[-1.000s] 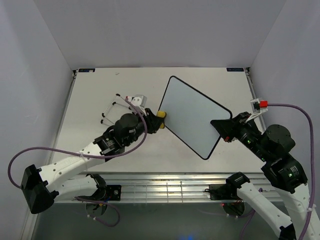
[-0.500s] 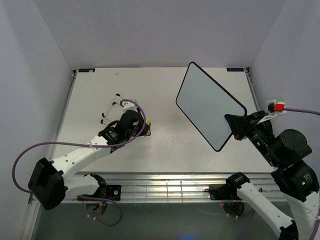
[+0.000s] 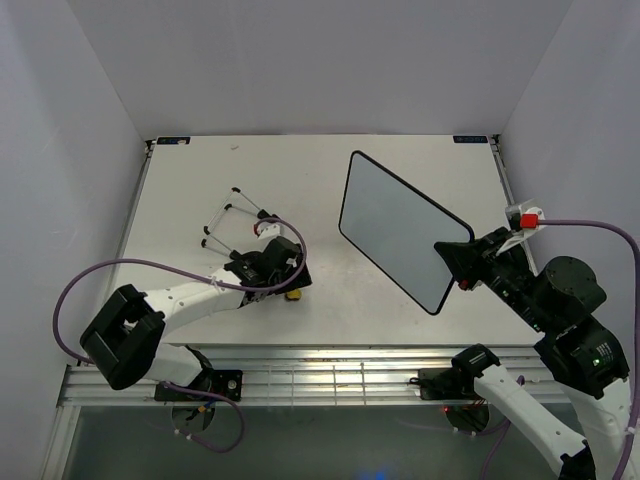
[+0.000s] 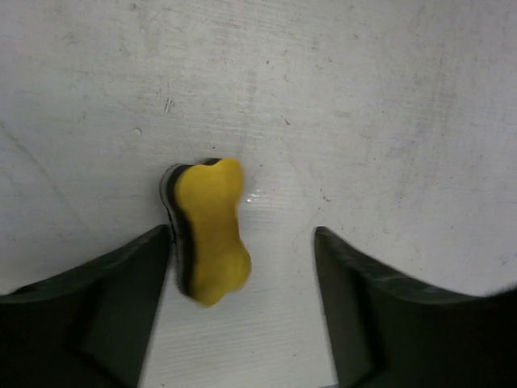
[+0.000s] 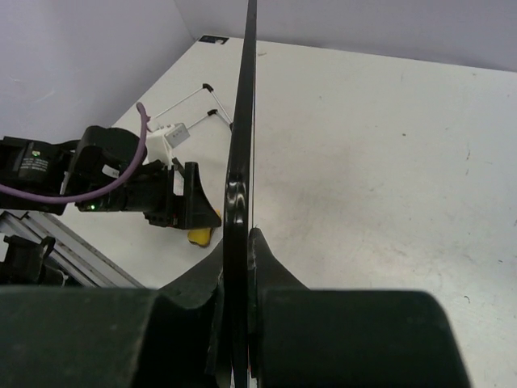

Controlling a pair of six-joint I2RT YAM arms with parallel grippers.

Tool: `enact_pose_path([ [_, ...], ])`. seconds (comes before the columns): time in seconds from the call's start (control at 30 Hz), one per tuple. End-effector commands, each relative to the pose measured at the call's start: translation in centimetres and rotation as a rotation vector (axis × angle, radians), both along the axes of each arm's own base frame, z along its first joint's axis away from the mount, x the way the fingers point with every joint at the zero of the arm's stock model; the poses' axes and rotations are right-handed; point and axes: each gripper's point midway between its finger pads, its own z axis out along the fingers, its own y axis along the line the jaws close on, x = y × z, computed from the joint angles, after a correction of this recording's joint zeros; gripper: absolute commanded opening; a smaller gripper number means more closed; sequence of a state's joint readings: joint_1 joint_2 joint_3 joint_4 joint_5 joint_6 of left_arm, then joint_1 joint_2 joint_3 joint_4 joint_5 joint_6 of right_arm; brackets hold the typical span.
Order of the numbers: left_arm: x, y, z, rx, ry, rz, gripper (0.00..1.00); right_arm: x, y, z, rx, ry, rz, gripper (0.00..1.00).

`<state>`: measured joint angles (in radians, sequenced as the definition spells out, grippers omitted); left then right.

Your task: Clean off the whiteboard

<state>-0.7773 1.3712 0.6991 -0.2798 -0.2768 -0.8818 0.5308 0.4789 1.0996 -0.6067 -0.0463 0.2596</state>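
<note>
The whiteboard (image 3: 398,228) is lifted off the table and tilted, and its visible face is plain white. My right gripper (image 3: 456,262) is shut on its right edge, between the corners. In the right wrist view the whiteboard (image 5: 242,145) shows edge-on, with the right gripper (image 5: 240,244) pinching its black rim. The yellow eraser (image 4: 212,233) lies on the table between the fingers of my left gripper (image 4: 246,242), close to the left finger and not held. The left gripper (image 3: 293,283) is open and low over the eraser (image 3: 293,295) near the table's front.
A thin silver wire stand (image 3: 232,214) lies on the white table (image 3: 190,170) behind the left arm; it also shows as the stand (image 5: 198,99) in the right wrist view. The metal rail (image 3: 330,375) runs along the front edge. Walls close in left, right and back.
My left gripper has opened and let go of the eraser, which now lies on the table nearer the front. The right arm has swung the whiteboard back toward the left.
</note>
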Motion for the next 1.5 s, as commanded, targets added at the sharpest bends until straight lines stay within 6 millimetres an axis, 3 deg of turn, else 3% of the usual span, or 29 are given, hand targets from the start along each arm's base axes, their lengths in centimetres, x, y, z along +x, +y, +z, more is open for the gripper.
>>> enact_pose_path([
  [0.0,1.3,-1.3,2.9,-0.042,-0.065,0.000,0.90,0.0,0.3,3.3,0.063,-0.114,0.013,0.08],
  [0.1,1.2,-0.7,5.0,-0.034,-0.094,0.003,0.98,0.5,0.5,2.3,0.058,-0.081,0.009,0.08],
  [0.3,2.8,1.7,14.5,-0.067,-0.314,-0.005,0.98,1.7,-0.2,1.7,0.076,-0.020,-0.076,0.08],
  [0.33,3.7,2.8,15.9,-0.052,-0.351,-0.019,0.98,1.7,-0.2,1.9,0.079,-0.019,-0.073,0.08],
  [0.4,4.0,3.4,18.2,-0.093,-0.391,-0.070,0.98,1.1,0.8,2.5,0.083,-0.024,-0.007,0.08],
  [0.43,5.2,5.4,19.3,-0.107,-0.416,-0.039,0.98,0.8,1.3,2.8,0.082,-0.025,0.024,0.08],
  [0.47,5.9,5.7,20.9,-0.133,-0.478,-0.092,0.98,0.8,2.0,2.8,0.073,-0.016,0.063,0.08],
  [0.5,4.2,3.4,22.2,-0.275,-0.483,-0.299,0.98,-0.3,3.2,3.6,0.073,-0.025,0.158,0.08],
  [0.53,4.4,5.0,24.1,-0.331,-0.550,-0.355,0.98,-0.8,4.0,3.9,0.071,-0.021,0.216,0.08],
  [0.57,3.4,4.1,25.7,-0.388,-0.650,-0.524,0.98,-0.9,5.1,3.9,0.064,0.003,0.277,0.08],
  [0.6,1.1,3.6,26.7,-0.463,-0.676,-0.676,0.98,-2.6,6.2,5.1,0.075,-0.004,0.394,0.08],
  [0.63,0.4,3.7,27.6,-0.452,-0.729,-0.692,0.98,-2.8,7.2,5.2,0.070,0.019,0.455,0.08],
  [0.77,-1.8,3.7,27.8,-0.421,-0.761,-0.771,0.98,-5.5,7.9,7.3,0.070,-0.028,0.610,0.08],
  [0.8,-2.5,3.6,27.4,-0.428,-0.759,-0.806,0.98,-7.1,8.1,7.4,0.067,-0.033,0.700,0.08],
  [0.87,-6.0,2.7,28.0,-0.494,-0.799,-0.981,0.98,-8.5,8.4,7.7,0.073,-0.027,0.783,0.08],
  [0.93,-9.3,2.3,27.6,-0.600,-0.768,-1.098,0.98,-8.5,8.3,7.8,0.075,-0.032,0.778,0.08],
  [0.97,-12.1,2.4,28.9,-0.573,-0.883,-1.246,0.98,-8.5,8.2,8.0,0.072,-0.044,0.773,0.08],
  [1.13,-15.5,2.8,29.7,-0.594,-0.889,-1.299,0.97,-9.0,8.3,8.9,0.075,-0.063,0.808,0.08],
  [1.27,-17.0,2.8,30.1,-0.607,-0.865,-1.352,0.53,-9.5,8.5,9.9,0.068,-0.105,0.852,0.08],
  [1.47,-17.7,2.6,31.5,-0.652,-0.836,-1.346,0.49,-10.6,8.9,10.5,0.072,-0.137,0.956,0.08],
])
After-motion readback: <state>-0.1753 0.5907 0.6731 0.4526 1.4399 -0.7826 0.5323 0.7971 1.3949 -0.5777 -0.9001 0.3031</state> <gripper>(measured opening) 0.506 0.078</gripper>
